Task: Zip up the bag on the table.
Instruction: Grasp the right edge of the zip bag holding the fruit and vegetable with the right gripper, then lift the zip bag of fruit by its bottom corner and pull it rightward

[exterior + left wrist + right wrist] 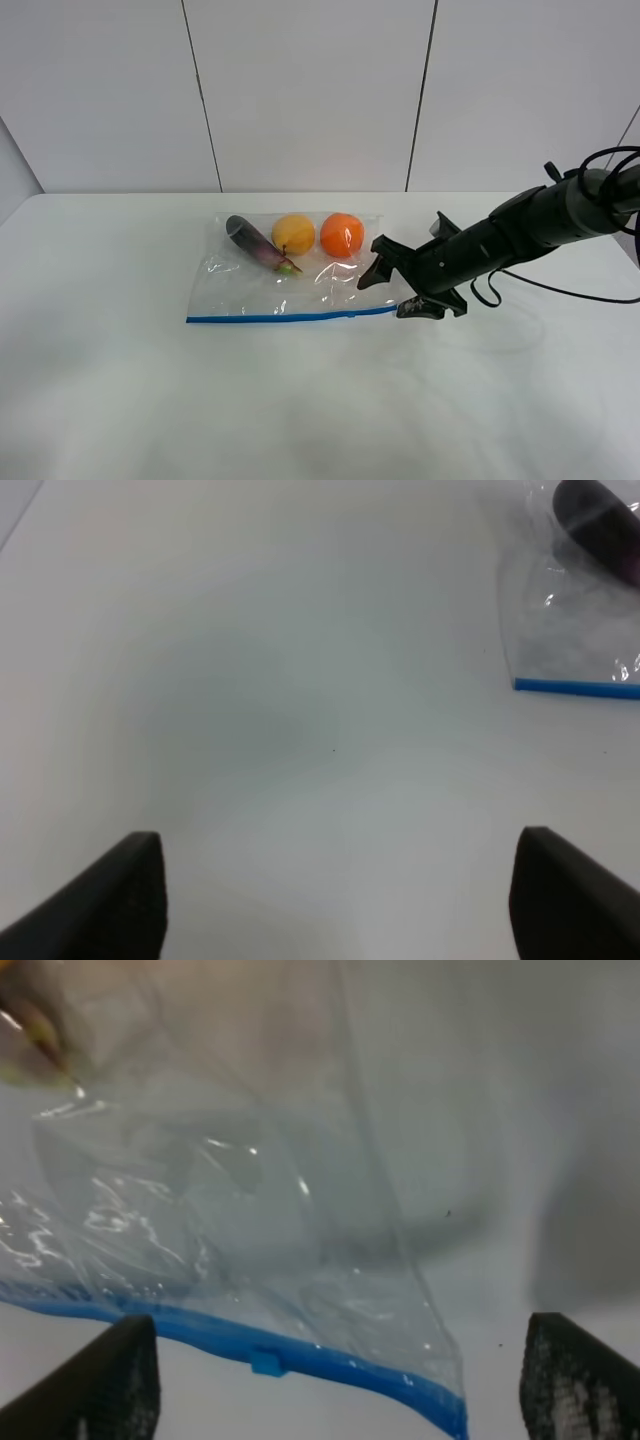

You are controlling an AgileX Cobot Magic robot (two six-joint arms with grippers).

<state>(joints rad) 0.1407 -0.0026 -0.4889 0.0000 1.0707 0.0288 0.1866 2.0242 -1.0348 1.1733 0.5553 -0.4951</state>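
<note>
While the high camera shows just one arm, with the right gripper [396,290] reaching in from the table's right edge, the left gripper [340,905] appears solely in its own wrist view. Its fingertips [110,900] are spread wide over the bare table [120,390].

The bag [290,285] lies flat toward the table's far edge, about midway between the left and right edges. Its blue zipper strip [290,317] runs along the side facing the near edge. Inside, along the far side, an eggplant [255,243], a yellow fruit [294,233] and an orange [342,234] sit in a row.

The right gripper is at the bag's right end, jaws well apart and clamped on nothing. Its wrist view adds what the high view cannot resolve: the bag's corner lies between the two fingertips [110,1380], and a small blue tab [268,1362] sits on the strip just short of that corner.

The left wrist view catches the bag's opposite corner, the strip's end and the dark eggplant tip, all well apart from that gripper.
</note>
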